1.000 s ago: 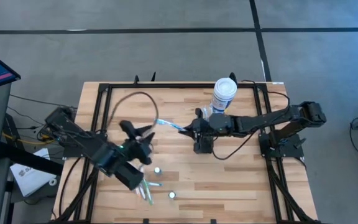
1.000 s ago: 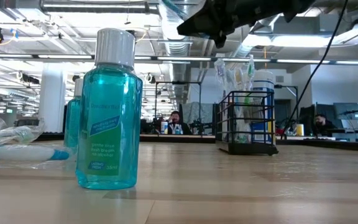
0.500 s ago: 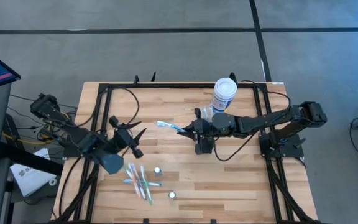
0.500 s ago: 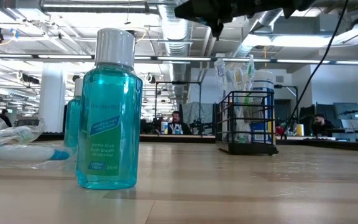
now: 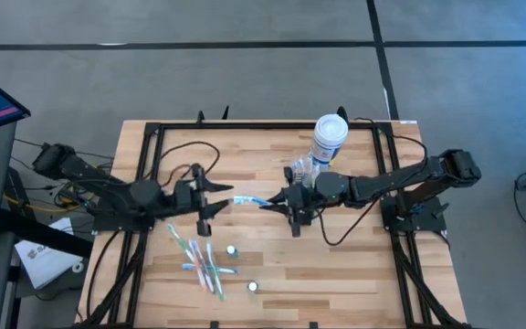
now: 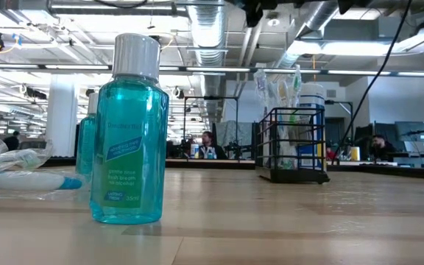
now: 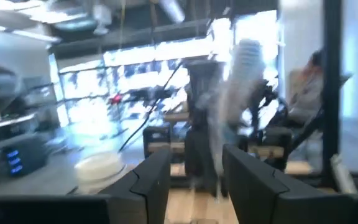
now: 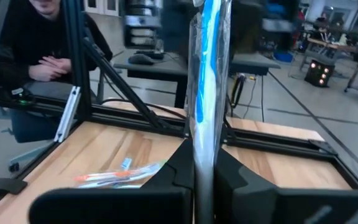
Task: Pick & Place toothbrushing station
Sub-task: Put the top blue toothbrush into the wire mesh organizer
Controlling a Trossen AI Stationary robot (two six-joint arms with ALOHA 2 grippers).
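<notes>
caddy (image 6: 291,147): black wire | mouthwash bottle (image 6: 129,131): teal, white cap | table (image 5: 336,265): light wood

Left wrist view is smeared with blur: the white canister (image 7: 244,93) and the dark shapes around it have no clean edges. In the low view both arms run off the top edge, so neither gripper shows there. From above, the right gripper (image 5: 292,203) covers only part of the toothbrushing station (image 5: 297,174).

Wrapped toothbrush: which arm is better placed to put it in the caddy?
Right. The right gripper is shut on the wrapped toothbrush, beside the black caddy; the left gripper holds nothing.
</notes>
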